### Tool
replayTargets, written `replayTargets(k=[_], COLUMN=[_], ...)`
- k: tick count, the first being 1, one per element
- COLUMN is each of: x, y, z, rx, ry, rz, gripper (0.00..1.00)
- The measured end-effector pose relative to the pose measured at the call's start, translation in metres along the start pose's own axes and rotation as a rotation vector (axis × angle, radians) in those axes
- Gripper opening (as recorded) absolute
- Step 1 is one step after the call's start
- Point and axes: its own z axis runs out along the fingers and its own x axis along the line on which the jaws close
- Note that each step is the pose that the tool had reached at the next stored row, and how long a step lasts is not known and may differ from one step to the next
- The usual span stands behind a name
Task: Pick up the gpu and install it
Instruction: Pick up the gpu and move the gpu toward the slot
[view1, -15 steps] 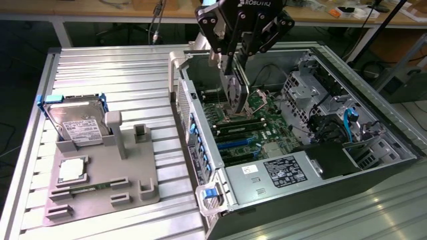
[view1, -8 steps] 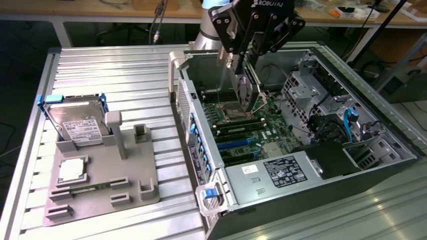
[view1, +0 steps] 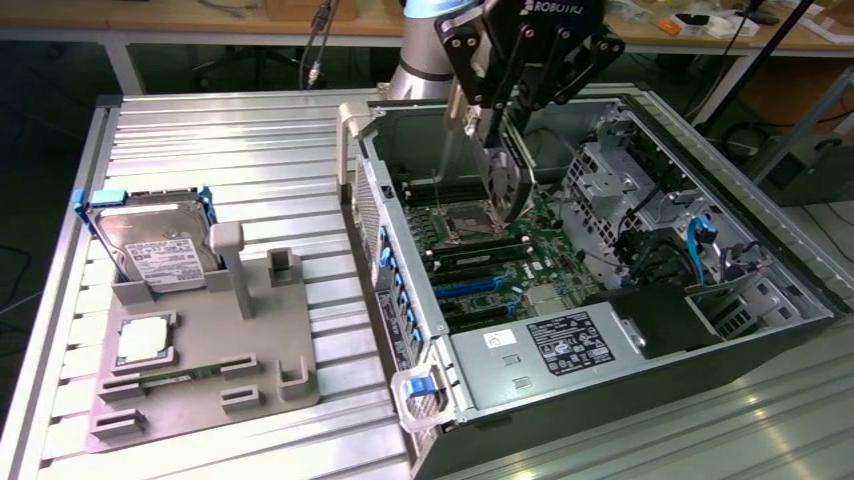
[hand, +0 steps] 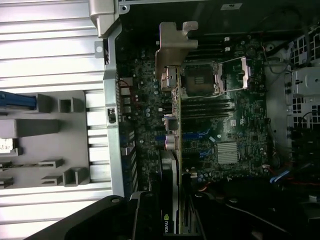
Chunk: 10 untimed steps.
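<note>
"Fingers (view1: 491, 118) first: what have they got?"

"Mine are clamped on the gpu (view1: 505, 185), a thin dark circuit card. It hangs inside the open grey metal computer case (view1: 378, 215), above the green motherboard (view1: 541, 250)."

"Which way does it lie?"

"Its long axis runs roughly level, out sideways from my fingers, with the silver end bracket (hand: 175, 42) at the far end. I judge the case walls well apart."

Open air between gpu (view1: 507, 180) and motherboard (view1: 541, 255); hemmed by case wall (view1: 363, 190) on the exterior view's left, drive cage (view1: 621, 170) on its right, black shroud (view1: 661, 320) toward the camera.
</note>
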Motion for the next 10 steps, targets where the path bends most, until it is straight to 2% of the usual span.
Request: replayTargets(k=[10], x=[-0.018], y=[0.0012], z=[0.0005], rx=[-0.0001], ry=[0.0], rz=[0.0], gripper=[0.27])
